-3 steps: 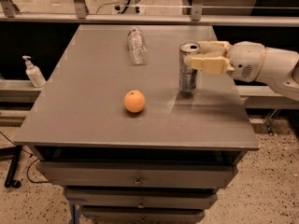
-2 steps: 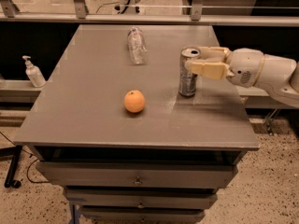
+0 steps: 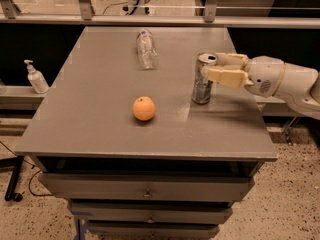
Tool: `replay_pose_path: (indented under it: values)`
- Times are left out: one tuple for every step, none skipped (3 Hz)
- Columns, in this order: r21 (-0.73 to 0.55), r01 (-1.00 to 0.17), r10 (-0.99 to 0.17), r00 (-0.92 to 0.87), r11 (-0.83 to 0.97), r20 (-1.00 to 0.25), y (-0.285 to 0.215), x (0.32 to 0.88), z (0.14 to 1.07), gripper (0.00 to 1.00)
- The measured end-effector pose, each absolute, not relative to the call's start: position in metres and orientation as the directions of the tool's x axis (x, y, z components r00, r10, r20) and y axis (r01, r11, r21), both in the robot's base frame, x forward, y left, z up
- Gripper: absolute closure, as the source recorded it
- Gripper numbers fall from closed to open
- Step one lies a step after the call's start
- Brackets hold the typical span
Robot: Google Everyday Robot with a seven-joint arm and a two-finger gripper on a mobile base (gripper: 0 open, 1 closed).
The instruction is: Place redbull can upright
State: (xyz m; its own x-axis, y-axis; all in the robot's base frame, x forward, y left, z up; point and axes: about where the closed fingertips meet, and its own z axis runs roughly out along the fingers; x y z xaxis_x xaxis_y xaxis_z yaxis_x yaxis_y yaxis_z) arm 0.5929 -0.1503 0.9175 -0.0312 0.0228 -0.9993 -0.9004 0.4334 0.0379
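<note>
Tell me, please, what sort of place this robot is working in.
Probably a robotics lab or test area: a grey table with drawers, a white pump bottle on a side ledge, and the cream end effector at the upright slim silver-and-blue redbull can.

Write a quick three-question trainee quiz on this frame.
1. True or false: the redbull can stands upright on the table.
2. The plastic bottle is: A. upright at the table's front edge; B. on its side toward the far edge; C. on the floor.
3. Where is the end effector?
Key: 1. True. 2. B. 3. At the can's upper part, reaching in from the picture's right.
</note>
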Motion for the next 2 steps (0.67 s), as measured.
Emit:
replay_pose_path:
  values:
    - [0.041, -0.901, 0.021, -0.036, 0.433, -0.999, -0.152, 0.5919, 0.9147, 0.36]
    - [0.041, -0.901, 0.021, -0.036, 0.433, -0.999, -0.1521, 0.5919, 0.9147, 0.13]
